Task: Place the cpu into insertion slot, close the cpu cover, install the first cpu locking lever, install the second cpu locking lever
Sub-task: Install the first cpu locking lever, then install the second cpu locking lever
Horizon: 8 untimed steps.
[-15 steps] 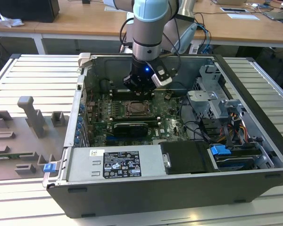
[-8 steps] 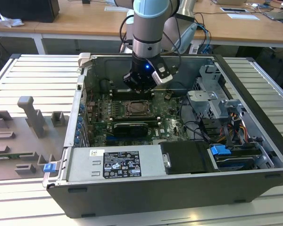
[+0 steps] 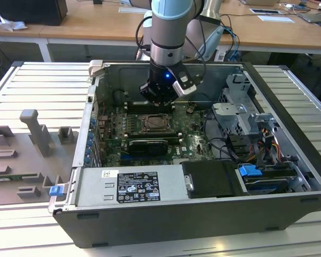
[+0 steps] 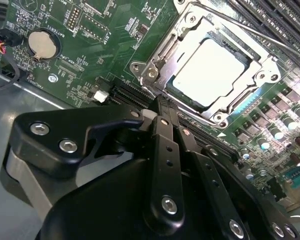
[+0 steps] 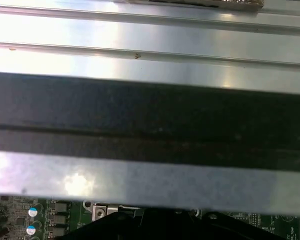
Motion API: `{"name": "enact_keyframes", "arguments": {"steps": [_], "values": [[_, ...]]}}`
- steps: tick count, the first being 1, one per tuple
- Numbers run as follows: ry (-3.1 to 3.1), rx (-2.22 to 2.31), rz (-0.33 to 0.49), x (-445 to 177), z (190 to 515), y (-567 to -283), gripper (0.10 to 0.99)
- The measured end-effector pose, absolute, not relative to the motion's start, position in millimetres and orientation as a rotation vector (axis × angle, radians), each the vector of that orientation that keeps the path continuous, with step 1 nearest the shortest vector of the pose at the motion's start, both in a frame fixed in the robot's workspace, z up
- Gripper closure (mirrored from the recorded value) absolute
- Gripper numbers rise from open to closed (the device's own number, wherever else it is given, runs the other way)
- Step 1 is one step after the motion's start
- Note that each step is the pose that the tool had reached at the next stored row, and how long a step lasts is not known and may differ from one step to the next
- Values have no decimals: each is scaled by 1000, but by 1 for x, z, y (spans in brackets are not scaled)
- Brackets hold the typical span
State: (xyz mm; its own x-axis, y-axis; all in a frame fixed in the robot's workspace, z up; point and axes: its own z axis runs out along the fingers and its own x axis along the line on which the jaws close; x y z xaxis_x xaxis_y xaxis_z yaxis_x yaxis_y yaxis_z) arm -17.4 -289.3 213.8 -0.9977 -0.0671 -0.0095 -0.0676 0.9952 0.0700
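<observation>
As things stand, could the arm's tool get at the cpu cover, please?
Probably yes. In the second wrist view the tool sits just beside the cpu cover, which lies over the cpu. In the exterior view the computer case is open above.

The arm (image 3: 170,27) comes down almost straight from the top of the exterior view, its silver and pale-blue wrist section pointing downward with a small blue light lit on the black head below it. The gripper (image 3: 159,99) hangs low beneath that head. In the second wrist view the gripper (image 4: 160,107) has its black fingers (image 4: 166,131) pressed together to one narrow tip.
</observation>
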Motion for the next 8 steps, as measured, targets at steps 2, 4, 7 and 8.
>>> {"name": "enact_keyframes", "arguments": {"steps": [2,4,7,8], "values": [[3131,-106,110,-17,214,-290,980],[3131,-106,110,-17,214,-292,980],[3131,-106,110,-17,214,-293,980],[3131,-106,110,-17,214,-293,980]]}}
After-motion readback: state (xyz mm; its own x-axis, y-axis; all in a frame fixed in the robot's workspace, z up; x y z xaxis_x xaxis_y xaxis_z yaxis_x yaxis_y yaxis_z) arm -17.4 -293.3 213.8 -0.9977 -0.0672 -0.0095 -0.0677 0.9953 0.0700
